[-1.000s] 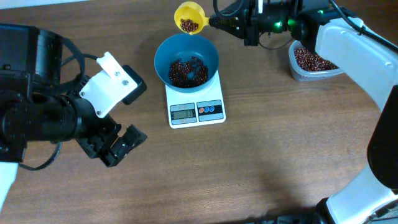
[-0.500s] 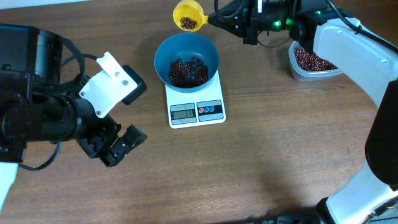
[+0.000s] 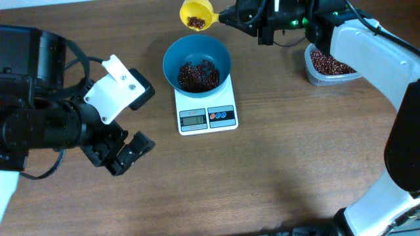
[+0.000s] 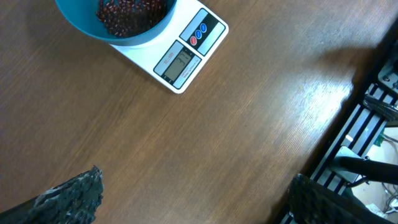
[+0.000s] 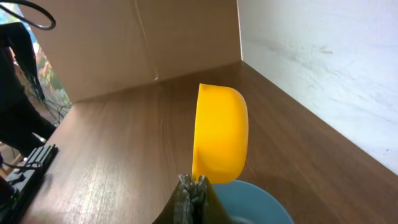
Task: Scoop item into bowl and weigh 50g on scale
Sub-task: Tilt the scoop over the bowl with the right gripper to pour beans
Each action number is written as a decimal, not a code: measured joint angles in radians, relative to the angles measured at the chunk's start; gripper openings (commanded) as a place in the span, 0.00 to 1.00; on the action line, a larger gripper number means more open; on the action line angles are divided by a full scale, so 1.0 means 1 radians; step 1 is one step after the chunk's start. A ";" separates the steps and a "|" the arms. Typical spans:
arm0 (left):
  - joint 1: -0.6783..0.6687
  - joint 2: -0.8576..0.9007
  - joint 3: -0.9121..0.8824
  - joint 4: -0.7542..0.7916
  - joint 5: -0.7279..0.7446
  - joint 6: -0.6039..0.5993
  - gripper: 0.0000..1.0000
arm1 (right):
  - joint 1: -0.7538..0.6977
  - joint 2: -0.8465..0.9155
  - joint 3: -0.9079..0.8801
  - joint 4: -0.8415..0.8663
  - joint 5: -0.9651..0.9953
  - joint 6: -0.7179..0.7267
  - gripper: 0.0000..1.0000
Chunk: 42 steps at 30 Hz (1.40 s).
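Beans point(image 3: 198, 73) heap in the teal bowl point(image 3: 172, 59) on the scale point(image 3: 207, 118), mid-table point(image 3: 275, 170), with bare wood open toward the near edge. The right gripper point(image 3: 224, 17), clamped on a yellow scoop point(image 3: 191, 8), holds more beans just beyond the bowl's far rim, close to the far edge. The left gripper point(image 3: 123, 155) hangs wide open and empty, well left of the scale.

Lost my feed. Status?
Right gripper shut on yellow scoop, beans aboard, beyond bowl. Left gripper open, idle. Bowl on scale, holding beans. Nothing between.
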 measured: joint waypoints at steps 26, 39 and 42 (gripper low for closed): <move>0.000 0.000 0.000 0.000 0.000 0.000 0.99 | -0.009 0.017 0.001 0.010 -0.014 0.000 0.04; 0.000 0.000 0.000 0.000 0.000 0.000 0.99 | -0.009 0.031 0.001 0.036 -0.021 0.000 0.04; 0.000 0.000 0.000 0.000 0.000 0.000 0.99 | -0.009 0.033 0.001 0.006 0.012 0.000 0.04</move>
